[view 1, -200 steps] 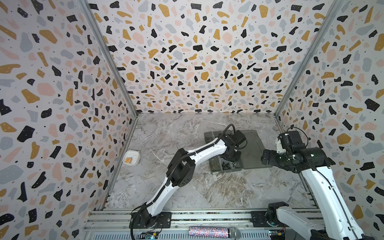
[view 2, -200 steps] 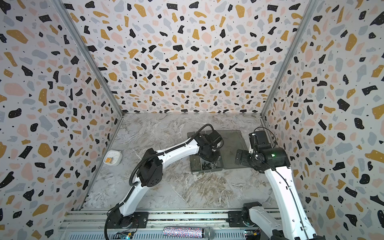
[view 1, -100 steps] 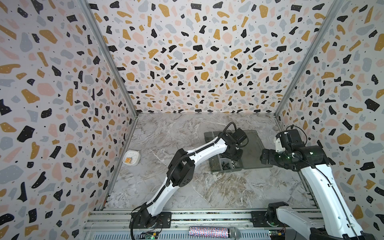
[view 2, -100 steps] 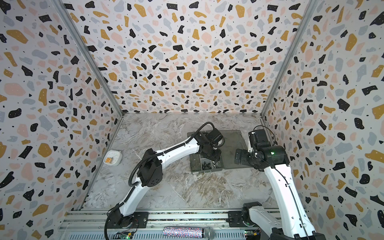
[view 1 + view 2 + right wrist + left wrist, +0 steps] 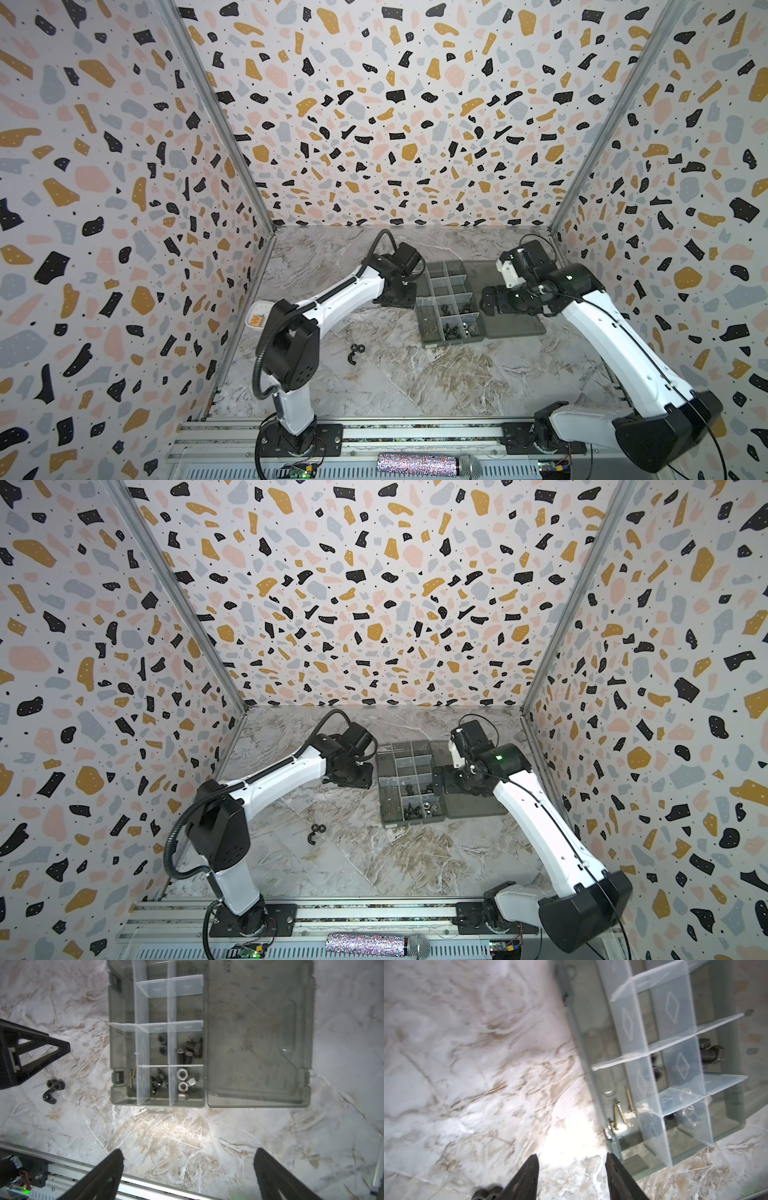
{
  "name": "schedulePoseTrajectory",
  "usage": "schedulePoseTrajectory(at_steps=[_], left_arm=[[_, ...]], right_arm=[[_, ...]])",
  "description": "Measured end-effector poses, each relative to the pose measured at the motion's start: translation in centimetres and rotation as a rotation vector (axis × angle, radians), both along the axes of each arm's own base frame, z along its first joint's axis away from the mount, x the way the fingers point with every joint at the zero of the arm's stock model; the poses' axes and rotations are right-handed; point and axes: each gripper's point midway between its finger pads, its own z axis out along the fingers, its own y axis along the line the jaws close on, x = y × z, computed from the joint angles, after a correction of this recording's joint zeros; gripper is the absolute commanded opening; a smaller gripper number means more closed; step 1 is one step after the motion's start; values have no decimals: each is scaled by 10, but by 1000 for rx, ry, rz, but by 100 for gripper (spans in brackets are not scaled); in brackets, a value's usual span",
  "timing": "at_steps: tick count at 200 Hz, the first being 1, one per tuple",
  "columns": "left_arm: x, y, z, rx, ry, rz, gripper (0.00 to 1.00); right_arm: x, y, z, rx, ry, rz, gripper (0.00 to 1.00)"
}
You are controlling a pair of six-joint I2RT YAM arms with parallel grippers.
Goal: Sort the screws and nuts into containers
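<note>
Organiser box lies open on the desk, its lid folded flat beside it. In its end row, brass screws sit in the compartment farthest from the lid, black wing nuts in the middle one, silver nuts in the one against the lid. In the next row, black hex nuts occupy the middle compartment and black bolts the one by the lid. Two loose hex nuts and a wing piece lie on the desk, apart from the box on its side away from the lid. The left tool hovers just beside that same side, jaws parted with nothing between them. The right tool hangs above the lid, jaws spread wide and empty.
</note>
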Motion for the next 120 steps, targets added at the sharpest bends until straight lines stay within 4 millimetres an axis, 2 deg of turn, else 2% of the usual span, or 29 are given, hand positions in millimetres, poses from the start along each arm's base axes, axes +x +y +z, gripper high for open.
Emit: schedulePoseTrajectory(at_steps=[34, 60, 84, 120], left_arm=[[-31, 53, -22, 55, 32, 97, 55], [-49, 85, -35, 97, 51, 163, 55], [-55, 102, -38, 128, 41, 208, 55], [-62, 112, -47, 143, 36, 240, 54]], right_arm=[[24, 46, -5, 3, -6, 90, 99], [40, 76, -8, 1, -10, 149, 99], [52, 99, -12, 1, -9, 195, 99], [62, 128, -16, 2, -8, 259, 99]])
